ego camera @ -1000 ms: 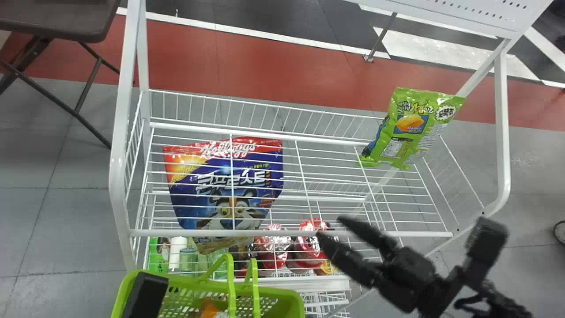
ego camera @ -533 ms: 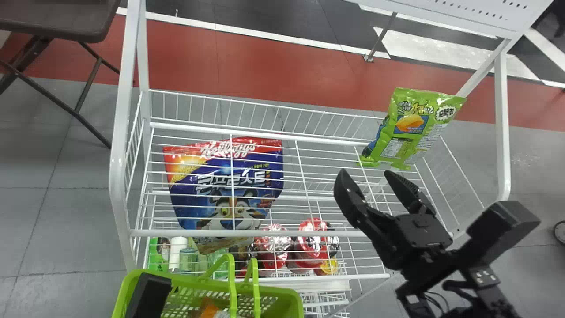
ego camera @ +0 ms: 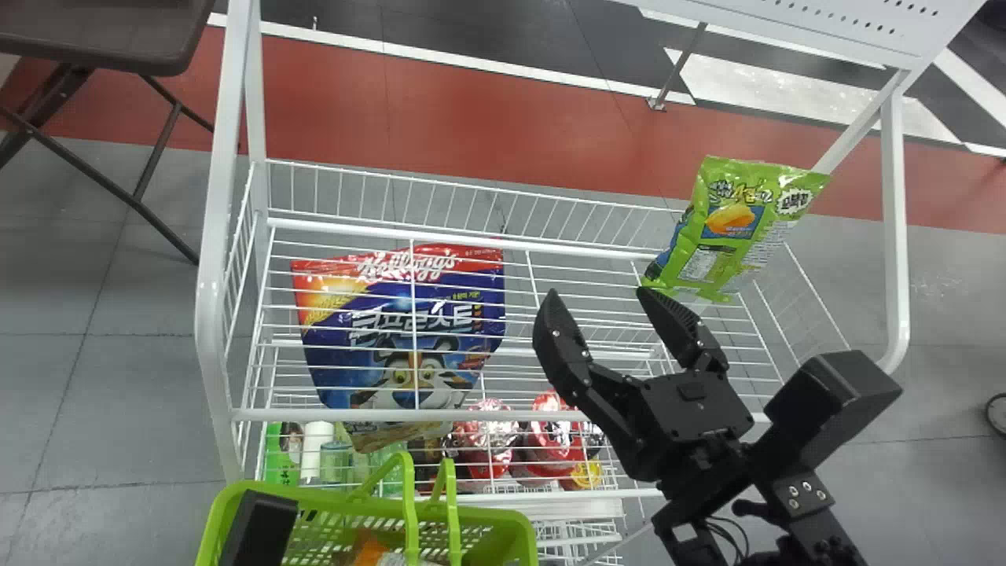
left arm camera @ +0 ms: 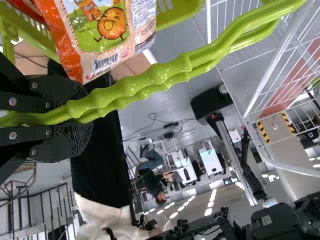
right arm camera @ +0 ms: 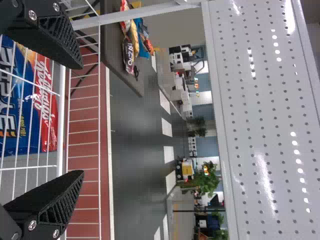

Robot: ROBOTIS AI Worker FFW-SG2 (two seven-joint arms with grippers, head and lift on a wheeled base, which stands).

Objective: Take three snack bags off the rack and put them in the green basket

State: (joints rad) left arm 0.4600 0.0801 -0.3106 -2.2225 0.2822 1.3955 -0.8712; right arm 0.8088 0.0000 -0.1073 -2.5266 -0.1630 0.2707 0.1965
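In the head view my right gripper [ego camera: 599, 292] stands open over the rack [ego camera: 526, 415], one fingertip just below the green snack bag [ego camera: 727, 228] at the rack's right. Further left, a blue and red bag [ego camera: 401, 338] lies behind the wires. My left gripper [ego camera: 259, 528] is at the green basket [ego camera: 515, 534], which holds an orange snack bag [ego camera: 369, 550]. In the left wrist view the left gripper [left arm camera: 86, 117] is shut on the basket handles [left arm camera: 150, 82], beside the orange bag [left arm camera: 100, 35]. Nothing sits between the right gripper's [right arm camera: 77, 120] fingers in the right wrist view.
Red packages [ego camera: 554, 436] and a white bottle [ego camera: 316, 448] stand on a lower level. White posts [ego camera: 216, 236] frame the rack, with a perforated panel [right arm camera: 265, 115] above. A brown table [ego camera: 102, 35] is at the back left.
My right gripper has come up over the rack from the lower right, then shifted left, its fingers spreading wider apart. The left gripper and basket have barely moved.
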